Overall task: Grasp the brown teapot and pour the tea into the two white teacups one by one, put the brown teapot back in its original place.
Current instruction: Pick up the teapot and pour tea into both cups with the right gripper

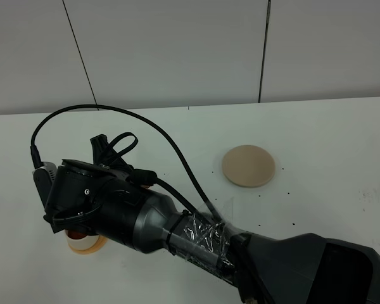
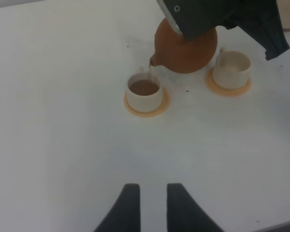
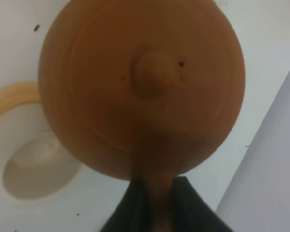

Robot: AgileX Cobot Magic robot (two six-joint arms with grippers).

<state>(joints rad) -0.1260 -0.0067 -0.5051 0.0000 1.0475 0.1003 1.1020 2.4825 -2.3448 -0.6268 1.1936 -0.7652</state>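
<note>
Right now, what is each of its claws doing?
Left gripper: slightly open, holding nothing.
Right gripper: closed on the handle of the brown teapot.

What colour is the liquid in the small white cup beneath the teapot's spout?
Dark reddish-brown liquid; the left wrist view shows it best.

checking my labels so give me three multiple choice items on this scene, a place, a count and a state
1. Where is the brown teapot? A on the beige disc coaster B held over a white teacup C lying on its side
2. How many teacups hold tea? A none B one C two
3. The left gripper is A open and empty B shut on a teacup C shut on the teapot
B, its spout is above the teacup; B, the other teacup looks empty; A, its jaws stand apart with nothing between.
</note>
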